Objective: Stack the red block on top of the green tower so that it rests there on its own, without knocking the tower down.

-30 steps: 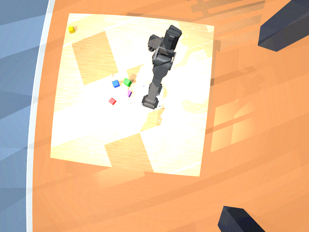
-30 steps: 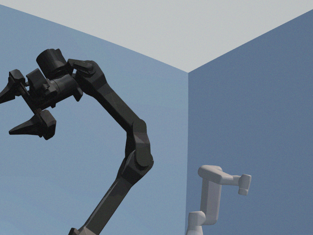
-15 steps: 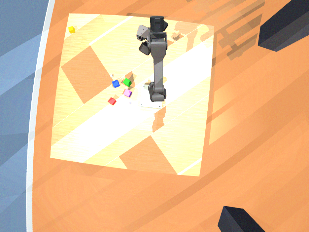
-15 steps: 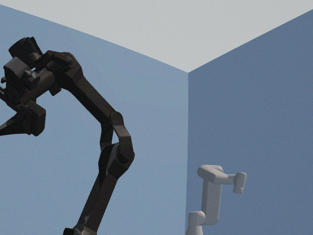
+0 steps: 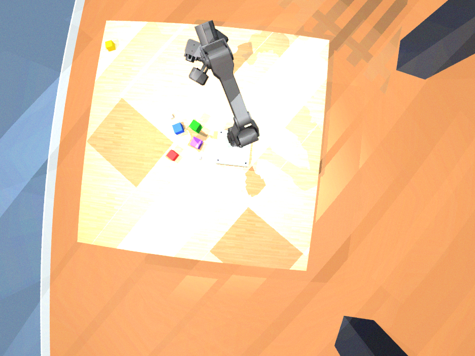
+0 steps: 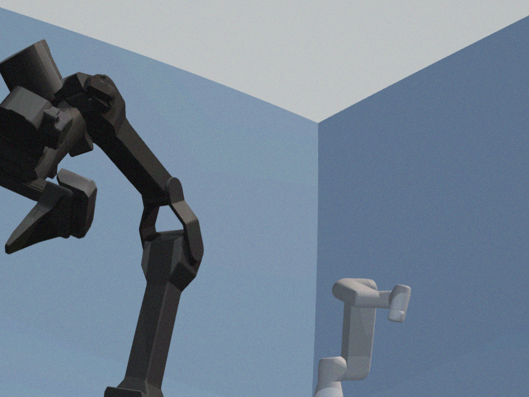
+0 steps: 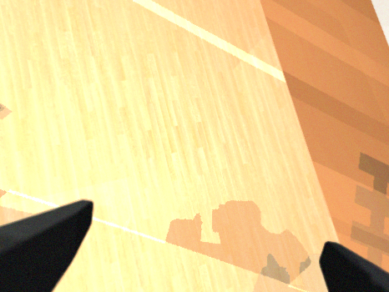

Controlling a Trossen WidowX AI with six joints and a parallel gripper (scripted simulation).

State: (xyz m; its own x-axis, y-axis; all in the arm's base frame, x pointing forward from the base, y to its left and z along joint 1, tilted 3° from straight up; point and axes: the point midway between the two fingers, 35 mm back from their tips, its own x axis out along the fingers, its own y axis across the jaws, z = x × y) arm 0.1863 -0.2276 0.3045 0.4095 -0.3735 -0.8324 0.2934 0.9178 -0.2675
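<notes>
The red block (image 5: 172,155) lies on the pale table in the top view, left of the robot's base. The green tower (image 5: 195,126) stands up and to the right of it; from above only its green top and part of a side show, so its height is hard to tell. My gripper (image 7: 207,230) is open and empty, its fingers wide apart over bare wood in the wrist view. It hangs high, well above the blocks in the top view, and is partly cut off at the left of the exterior view. Neither block shows in the wrist view.
A purple block (image 5: 196,142) stands close below the green tower, and a blue block (image 5: 177,128) close to its left. A yellow block (image 5: 109,45) lies near the table's upper-left corner. A pale base plate (image 5: 232,161) lies under the arm. The exterior view shows a grey arm (image 6: 359,333).
</notes>
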